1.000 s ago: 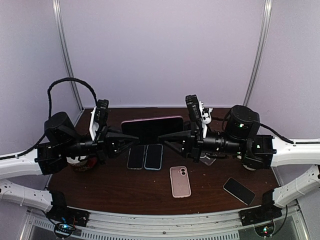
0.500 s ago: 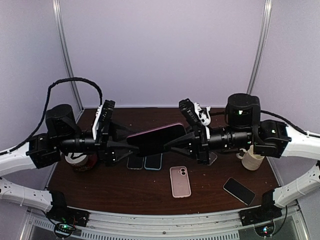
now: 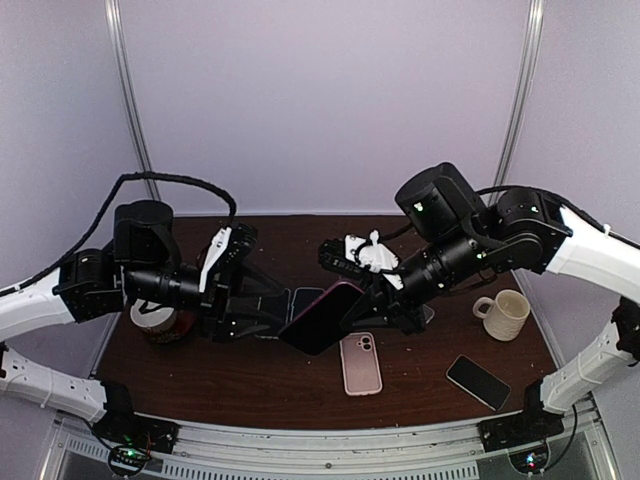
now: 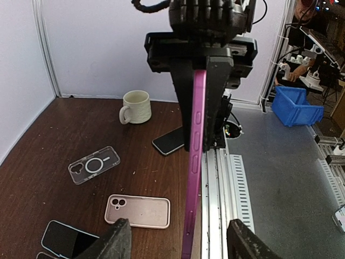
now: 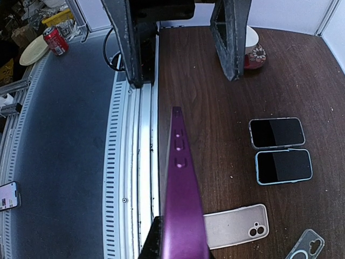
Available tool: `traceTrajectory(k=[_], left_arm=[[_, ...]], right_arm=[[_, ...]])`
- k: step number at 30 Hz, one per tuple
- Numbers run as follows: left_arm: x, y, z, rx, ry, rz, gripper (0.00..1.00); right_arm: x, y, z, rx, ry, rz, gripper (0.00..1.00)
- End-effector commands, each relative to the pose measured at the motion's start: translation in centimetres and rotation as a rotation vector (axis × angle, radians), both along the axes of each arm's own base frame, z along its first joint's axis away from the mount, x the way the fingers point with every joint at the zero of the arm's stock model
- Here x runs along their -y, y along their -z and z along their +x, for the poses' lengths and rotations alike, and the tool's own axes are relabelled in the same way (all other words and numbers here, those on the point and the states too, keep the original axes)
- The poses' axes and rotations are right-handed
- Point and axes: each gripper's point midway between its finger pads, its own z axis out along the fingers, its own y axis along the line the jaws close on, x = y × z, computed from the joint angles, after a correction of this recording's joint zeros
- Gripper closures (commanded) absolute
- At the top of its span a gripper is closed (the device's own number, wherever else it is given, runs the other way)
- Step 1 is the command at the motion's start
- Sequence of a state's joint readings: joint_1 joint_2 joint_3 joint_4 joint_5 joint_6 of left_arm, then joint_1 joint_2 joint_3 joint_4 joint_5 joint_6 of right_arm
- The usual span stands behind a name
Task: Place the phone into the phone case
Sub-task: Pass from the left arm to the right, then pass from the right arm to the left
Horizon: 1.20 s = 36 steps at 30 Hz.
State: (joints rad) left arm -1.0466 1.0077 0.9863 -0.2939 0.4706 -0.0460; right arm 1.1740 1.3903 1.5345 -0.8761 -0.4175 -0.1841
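**Left let go: phone now hangs from the right gripper alone**

The right arm has risen and angles in toward the centre of the top view. A second ago both arms faced each other level at mid-frame with the phone bridged between them. Now the right arm reaches in from the upper right with its wrist angled down-left, and the left arm is still about where it was.

Right gripper point(image 3: 362, 302): jaws pinched tight on one short end of the phone point(image 3: 320, 320), nothing else in them.

Left gripper point(image 3: 262, 306): jaws spread wide, holding nothing. In its wrist view the phone's free end sits in the gap between the two fingers, with no contact I can see on either side.

Phone: airborne at the centre of the top view, above the table point(image 3: 230, 385). It was level and is now slanted, low end toward the lower left. A purple band with button bumps runs along its edge. Both wrist views are edge-on, so I can't tell whether that band is a case already fitted or the phone's own frame.

Pink case point(image 3: 360, 363): flat on the table just right of and below the phone's low end, apart from it. Same spot as before.

My read: the two-arm hold is over and the phone is not yet down on any case. A grip on one end could pivot or slip under seating pressure. The left gripper is free to steady the case.
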Motion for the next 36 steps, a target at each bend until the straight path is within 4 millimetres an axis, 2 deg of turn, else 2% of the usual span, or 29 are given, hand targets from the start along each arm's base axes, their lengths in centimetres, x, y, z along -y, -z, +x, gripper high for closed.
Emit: traceTrajectory(k=[1,7,9,10,12,14,19,20,25,26,27,28,30,32,34,36], left_arm=[[0.5,0.6,-0.4,0.02,0.029,-0.016,0.37],[2.2,1.7,-0.6,0.029,0.033,-0.004,0.4],[2.6,1.9,-0.5,0.056,0.02,0.005,0.45],[2.8,1.9,-0.4,0.061,0.013,0.005,0.49],[3.0,1.9,-0.3,0.063,0.01,0.005,0.66],[3.1,1.8,-0.3,0.066,0.01,-0.001,0.77],[3.1,1.9,-0.5,0.066,0.02,-0.007,0.98],[3.1,1.9,-0.5,0.066,0.022,-0.008,1.0],[3.2,1.7,-0.6,0.069,0.03,-0.025,1.0],[3.2,1.4,-0.6,0.072,0.024,-0.039,1.0],[3.1,1.0,-0.2,0.078,0.002,-0.058,1.0],[3.0,0.7,0.4,0.087,-0.038,-0.083,1.0],[2.4,-0.6,2.3,0.107,-0.167,-0.169,1.0],[1.2,-2.0,3.9,0.134,-0.291,-0.267,1.0],[0.1,-2.9,4.9,0.165,-0.37,-0.343,1.0],[-0.7,-3.1,6.2,0.184,-0.458,-0.383,1.0]], right_arm=[[0.1,-3.3,0.1,0.09,-0.03,0.074,1.0],[0.0,-3.7,0.4,0.112,-0.021,0.079,1.0],[0.0,-3.8,0.2,0.109,-0.029,0.085,1.0],[0.0,-3.9,0.2,0.108,-0.031,0.087,1.0],[0.0,-3.9,0.2,0.108,-0.03,0.085,1.0],[0.1,-3.9,0.2,0.11,-0.029,0.084,1.0],[0.1,-4.4,0.2,0.125,-0.031,0.116,1.0],[0.1,-4.6,0.2,0.129,-0.029,0.124,1.0],[0.5,-5.1,0.4,0.149,-0.014,0.141,1.0],[0.6,-5.1,0.8,0.159,0.01,0.145,0.88],[0.7,-5.2,1.5,0.175,0.053,0.152,0.68],[0.9,-5.3,2.7,0.2,0.13,0.159,0.48],[1.5,-5.6,5.8,0.249,0.323,0.201,0.17],[1.6,-6.2,7.3,0.241,0.451,0.299,0.03],[0.6,-7.1,7.6,0.167,0.5,0.474,0.01],[-0.3,-7.8,8.0,0.078,0.554,0.637,0.01]])
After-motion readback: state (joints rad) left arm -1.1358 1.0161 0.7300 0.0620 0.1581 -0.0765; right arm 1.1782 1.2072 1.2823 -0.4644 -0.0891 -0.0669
